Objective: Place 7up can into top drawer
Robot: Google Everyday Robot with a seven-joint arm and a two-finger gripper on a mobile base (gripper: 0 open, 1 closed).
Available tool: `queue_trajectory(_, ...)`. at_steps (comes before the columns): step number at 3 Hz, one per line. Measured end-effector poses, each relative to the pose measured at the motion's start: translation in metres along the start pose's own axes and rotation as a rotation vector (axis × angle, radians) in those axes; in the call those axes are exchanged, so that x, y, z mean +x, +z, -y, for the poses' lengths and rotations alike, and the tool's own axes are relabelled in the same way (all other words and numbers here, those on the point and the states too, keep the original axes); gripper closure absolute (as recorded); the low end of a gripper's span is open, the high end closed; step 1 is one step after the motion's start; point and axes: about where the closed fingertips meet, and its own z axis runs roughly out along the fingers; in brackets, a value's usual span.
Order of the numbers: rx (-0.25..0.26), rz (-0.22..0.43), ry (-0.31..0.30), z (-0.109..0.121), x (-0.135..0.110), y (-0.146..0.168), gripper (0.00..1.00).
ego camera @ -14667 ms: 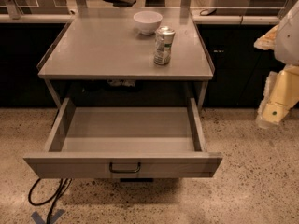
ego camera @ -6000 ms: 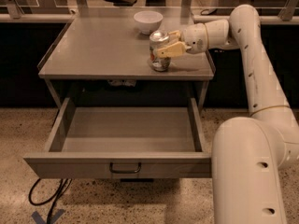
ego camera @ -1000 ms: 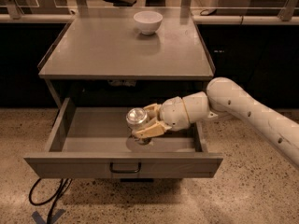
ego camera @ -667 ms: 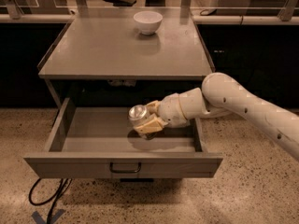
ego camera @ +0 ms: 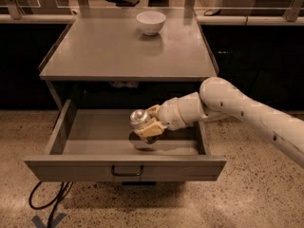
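Observation:
The top drawer (ego camera: 124, 169) is pulled open below the grey tabletop, with its dark bar handle at the front centre. My gripper (ego camera: 148, 124) reaches in from the right over the drawer's inside. It is shut on the 7up can (ego camera: 138, 119), whose shiny silver top faces left and toward the camera. The can is tilted and held a little above the drawer floor, with its shadow below it. Its green and white label is mostly hidden by the fingers.
A white bowl (ego camera: 151, 22) stands at the back of the grey tabletop (ego camera: 104, 51). Dark cabinets flank the table on both sides. A black cable (ego camera: 45, 201) lies on the speckled floor at the lower left. My white arm (ego camera: 247, 113) spans the right side.
The gripper with the can has stayed inside the drawer, shifting slightly down and to the left since a second ago. Earlier the can stood on the tabletop near the bowl.

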Motion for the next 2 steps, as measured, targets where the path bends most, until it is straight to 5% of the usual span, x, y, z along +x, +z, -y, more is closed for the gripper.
queue_trajectory(1, 0.013, -0.078, 0.030, 0.0190, 0.0288, 0.0251, 1.00)
queue_trajectory(2, 0.010, -0.086, 0.030, 0.0193, 0.0302, 0.0275, 1.00)
